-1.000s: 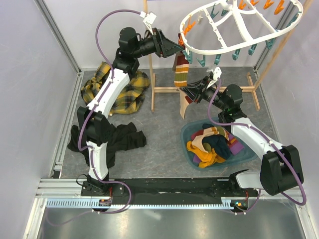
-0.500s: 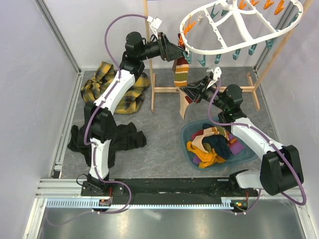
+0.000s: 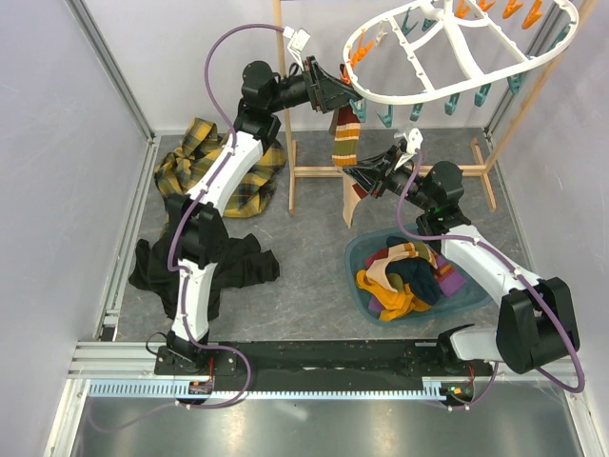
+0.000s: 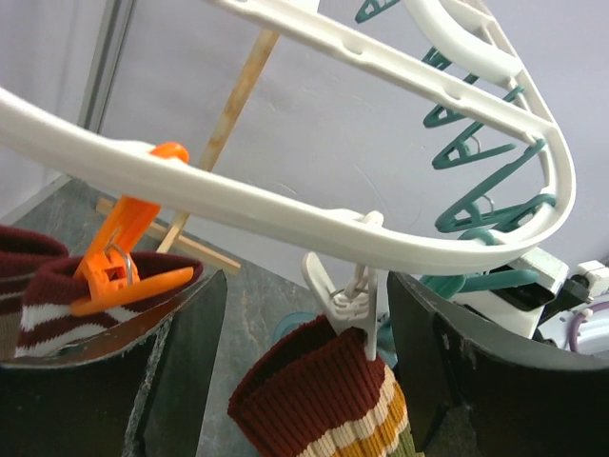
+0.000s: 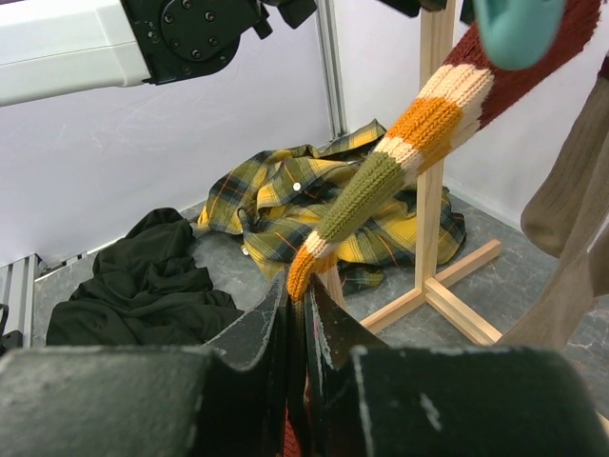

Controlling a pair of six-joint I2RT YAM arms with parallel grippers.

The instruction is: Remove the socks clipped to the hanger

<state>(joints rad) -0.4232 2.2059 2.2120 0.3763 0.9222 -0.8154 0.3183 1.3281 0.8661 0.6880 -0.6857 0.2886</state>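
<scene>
Sock (image 3: pixel 344 133): ribbed, maroon cuff, cream, orange and olive stripes. Hung by white clip (image 4: pixel 347 295) from hanger (image 3: pixel 433 95). Toe is pinched by right gripper (image 5: pixel 297 314); cuff is flanked by left gripper (image 4: pixel 304 319), jaws spread.

Pale lilac walls (image 3: pixel 57 143) on three sides, under soft, even light. Grey mottled desk (image 3: pixel 304 243) below. Slanting metal post (image 3: pixel 112 71) at the left rear corner. Light wooden stand (image 3: pixel 314 172) upright at the back, feet flat on the desk. Perforated metal rail (image 3: pixel 314 388) along the near edge.
</scene>
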